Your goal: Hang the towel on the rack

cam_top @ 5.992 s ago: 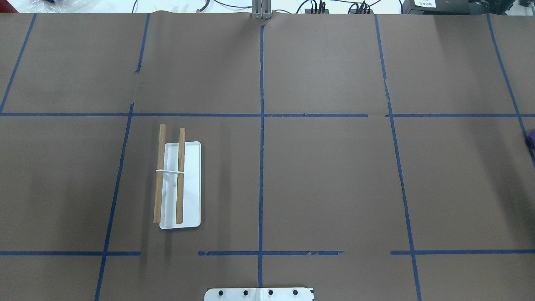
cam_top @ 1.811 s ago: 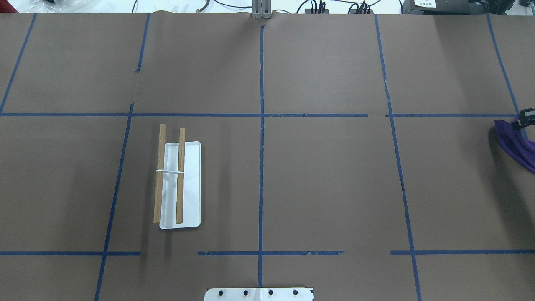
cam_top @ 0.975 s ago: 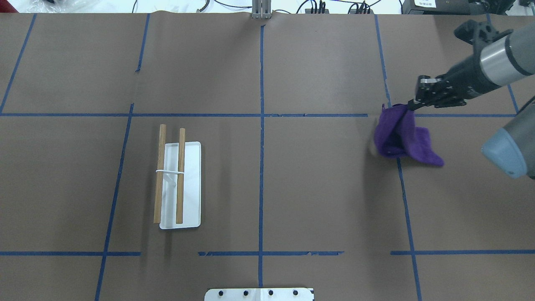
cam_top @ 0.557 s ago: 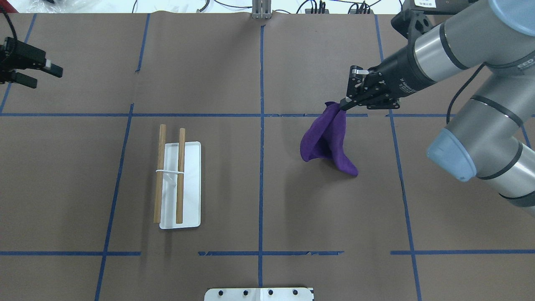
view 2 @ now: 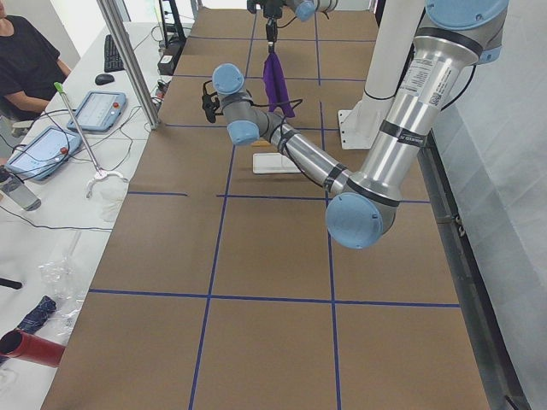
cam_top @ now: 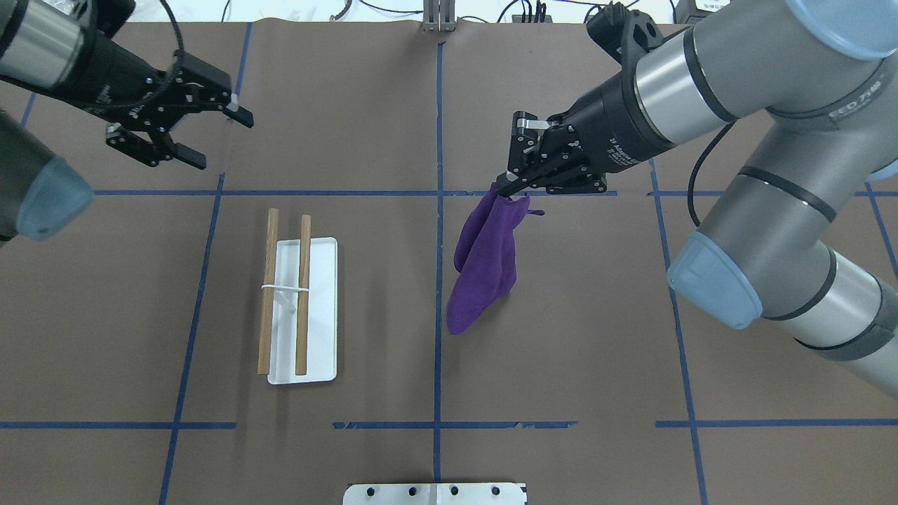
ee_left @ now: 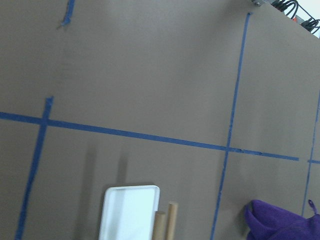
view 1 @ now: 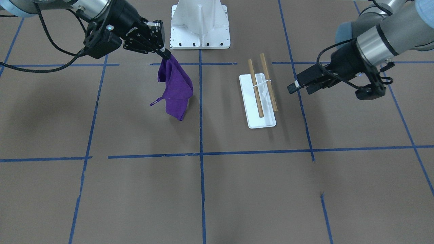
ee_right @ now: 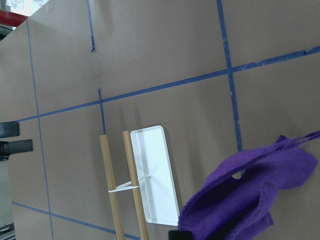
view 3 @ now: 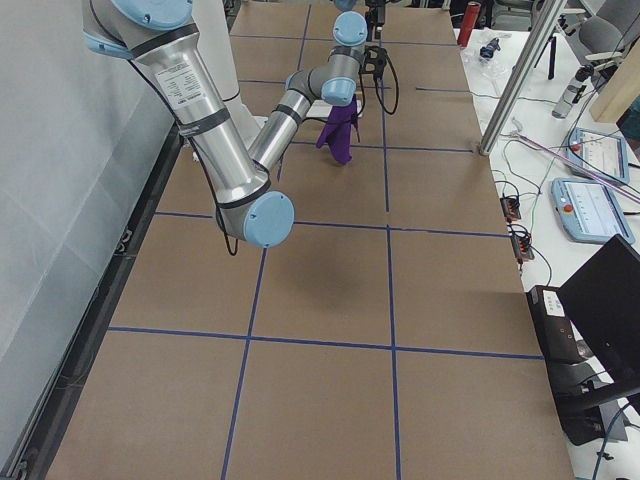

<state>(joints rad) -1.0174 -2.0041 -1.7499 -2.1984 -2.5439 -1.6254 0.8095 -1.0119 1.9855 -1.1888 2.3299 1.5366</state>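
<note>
A purple towel point(cam_top: 484, 266) hangs from my right gripper point(cam_top: 501, 189), which is shut on its top corner just right of the table's centre line. The towel's lower end hangs near the table. It also shows in the front view point(view 1: 174, 89) and the right wrist view point(ee_right: 245, 200). The rack point(cam_top: 303, 294) stands left of centre: two wooden dowels joined by a white bracket over a white tray point(cam_top: 323, 315). My left gripper point(cam_top: 216, 138) is open and empty, above and beyond the rack's far end. The left wrist view shows the tray's end point(ee_left: 130, 212).
The brown table cover carries a grid of blue tape lines point(cam_top: 438, 280). The white robot pedestal point(view 1: 200, 23) stands at the near edge, behind the rack and towel. Operators' desks with tablets point(view 2: 94, 111) lie beyond the table's far edge.
My right arm has carried the towel leftward from the table's right edge to near the centre line. My left arm has come in from the left edge towards the rack, gripper open.
</note>
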